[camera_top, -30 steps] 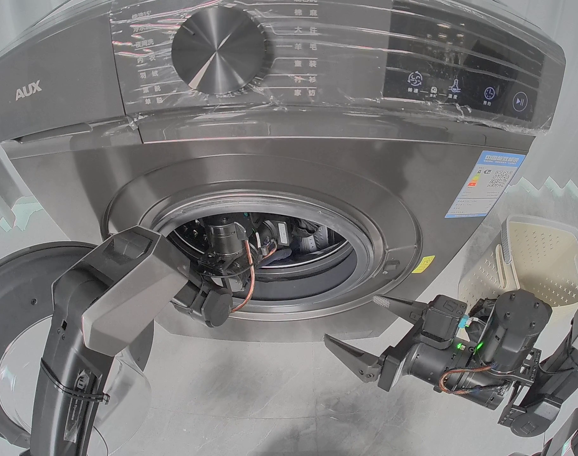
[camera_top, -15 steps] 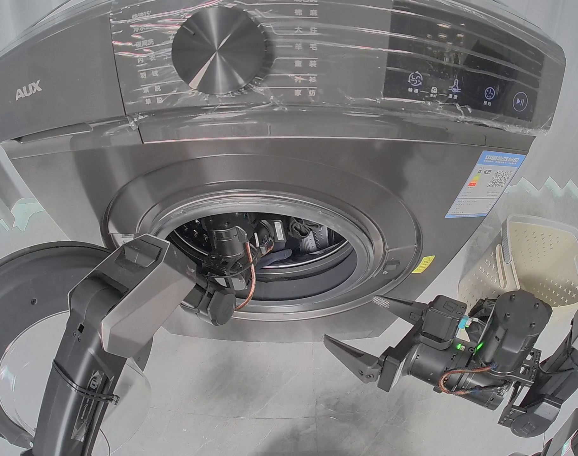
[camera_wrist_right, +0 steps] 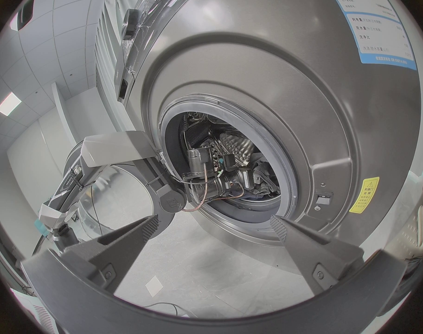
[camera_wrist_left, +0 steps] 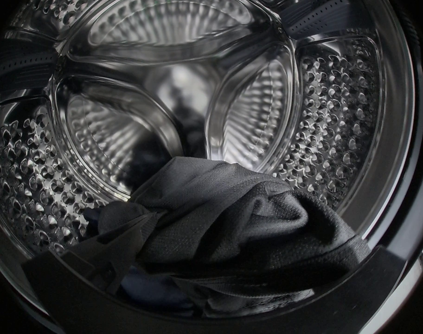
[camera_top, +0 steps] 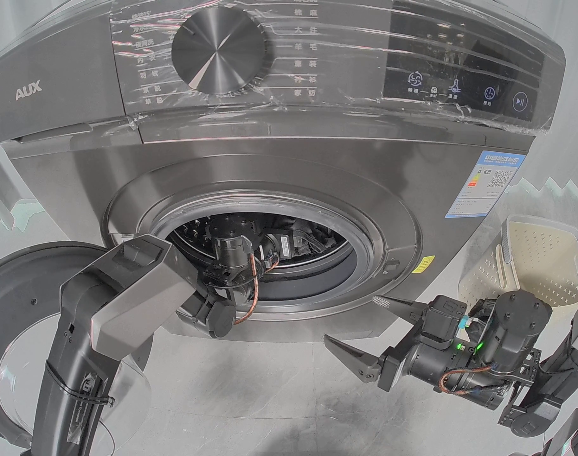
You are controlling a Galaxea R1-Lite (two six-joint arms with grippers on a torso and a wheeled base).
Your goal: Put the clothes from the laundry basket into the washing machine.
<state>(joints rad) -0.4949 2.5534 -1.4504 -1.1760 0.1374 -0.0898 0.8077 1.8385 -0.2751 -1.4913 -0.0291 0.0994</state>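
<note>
The grey washing machine [camera_top: 289, 159] stands with its round port [camera_top: 340, 267] uncovered. My left arm goes through the port, and my left gripper [camera_wrist_left: 216, 230] is inside the steel drum [camera_wrist_left: 341, 117]. It is open: one finger [camera_wrist_left: 123, 242] shows spread wide, the other lies under a dark grey garment [camera_wrist_left: 239, 209] heaped on the drum's floor. A darker blue cloth [camera_wrist_left: 151, 288] lies beneath it. My right gripper [camera_top: 355, 320] hangs open with nothing in it, low in front of the machine, right of the port. The cream laundry basket [camera_top: 542, 261] stands at the right.
The machine's round door [camera_top: 23, 324] is swung wide at the left, beside my left arm. Grey floor [camera_top: 257, 387] lies in front of the machine. From the right wrist, the left arm's wrist [camera_wrist_right: 211, 182] with its cables sits in the port.
My left arm's wrist has shifted a little rightward and lower in the port, and its elbow has moved slightly. The right arm has not moved.
</note>
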